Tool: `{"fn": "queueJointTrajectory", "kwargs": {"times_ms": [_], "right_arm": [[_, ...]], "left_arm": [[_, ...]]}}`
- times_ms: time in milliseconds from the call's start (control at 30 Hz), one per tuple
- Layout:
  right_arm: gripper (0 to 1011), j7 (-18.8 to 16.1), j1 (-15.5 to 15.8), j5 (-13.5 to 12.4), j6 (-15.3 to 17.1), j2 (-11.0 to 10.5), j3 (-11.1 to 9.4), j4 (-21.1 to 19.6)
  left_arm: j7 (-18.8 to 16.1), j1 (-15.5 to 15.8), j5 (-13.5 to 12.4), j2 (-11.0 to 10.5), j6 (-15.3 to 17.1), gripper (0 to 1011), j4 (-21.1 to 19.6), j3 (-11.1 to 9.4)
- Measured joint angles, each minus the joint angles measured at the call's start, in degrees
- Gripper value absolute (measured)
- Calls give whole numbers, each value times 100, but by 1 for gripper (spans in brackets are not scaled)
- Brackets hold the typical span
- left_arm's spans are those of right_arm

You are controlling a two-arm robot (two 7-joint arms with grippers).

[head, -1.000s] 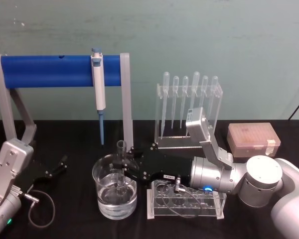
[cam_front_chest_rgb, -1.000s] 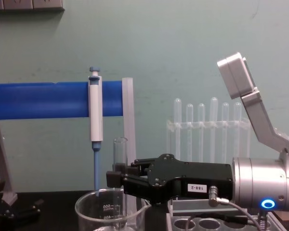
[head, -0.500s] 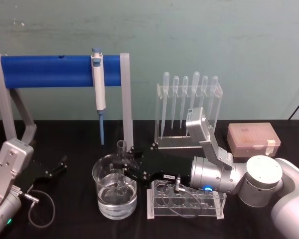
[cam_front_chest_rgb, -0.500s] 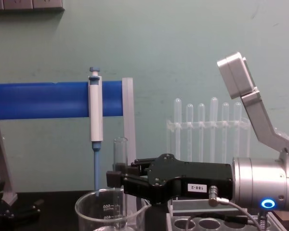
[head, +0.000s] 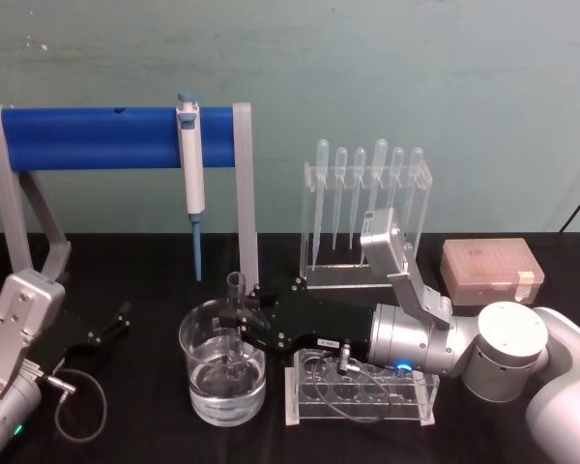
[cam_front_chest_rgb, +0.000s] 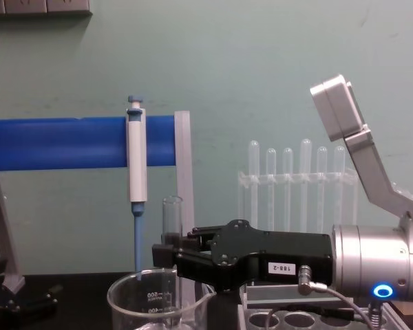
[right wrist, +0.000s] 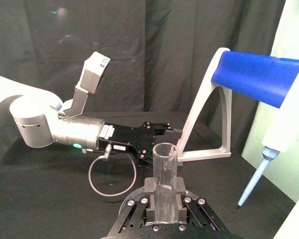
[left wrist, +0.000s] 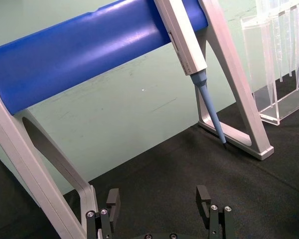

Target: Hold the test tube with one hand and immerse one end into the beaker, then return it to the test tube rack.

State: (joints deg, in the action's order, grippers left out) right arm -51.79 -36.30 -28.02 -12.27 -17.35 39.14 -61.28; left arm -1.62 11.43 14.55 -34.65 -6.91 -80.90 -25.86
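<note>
The test tube (head: 235,295) stands upright with my right gripper (head: 242,327) shut on its middle. Its lower end reaches down inside the beaker (head: 198,387), into the water there. From the chest, the test tube (cam_front_chest_rgb: 172,216) rises above the right gripper (cam_front_chest_rgb: 166,254), which hangs over the beaker (cam_front_chest_rgb: 134,302). The right wrist view has the test tube (right wrist: 164,179) clamped between the black fingers (right wrist: 148,213). My left gripper (head: 111,324) is parked at the left, open and empty, as the left wrist view of the left gripper (left wrist: 158,199) confirms.
A blue bar stand (head: 106,137) with a white-and-blue pipettor (head: 190,174) stands behind the beaker. A clear rack of pipettes (head: 365,213) is at the back, a clear tube rack (head: 362,391) lies under my right wrist, and a tip box (head: 491,271) is at the right.
</note>
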Motion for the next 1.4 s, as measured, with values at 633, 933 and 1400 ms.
{"fn": "queueJointTrajectory", "kwargs": {"times_ms": [633,933,1400], "right_arm": [[226,-1,0,0,0,0,0,0],[226,-1,0,0,0,0,0,0],[226,-1,0,0,0,0,0,0]], "left_arm": [[0,0,0,0,0,1000,0,0],[0,0,0,0,0,1000,0,0],[0,0,0,0,0,1000,1,0]]}}
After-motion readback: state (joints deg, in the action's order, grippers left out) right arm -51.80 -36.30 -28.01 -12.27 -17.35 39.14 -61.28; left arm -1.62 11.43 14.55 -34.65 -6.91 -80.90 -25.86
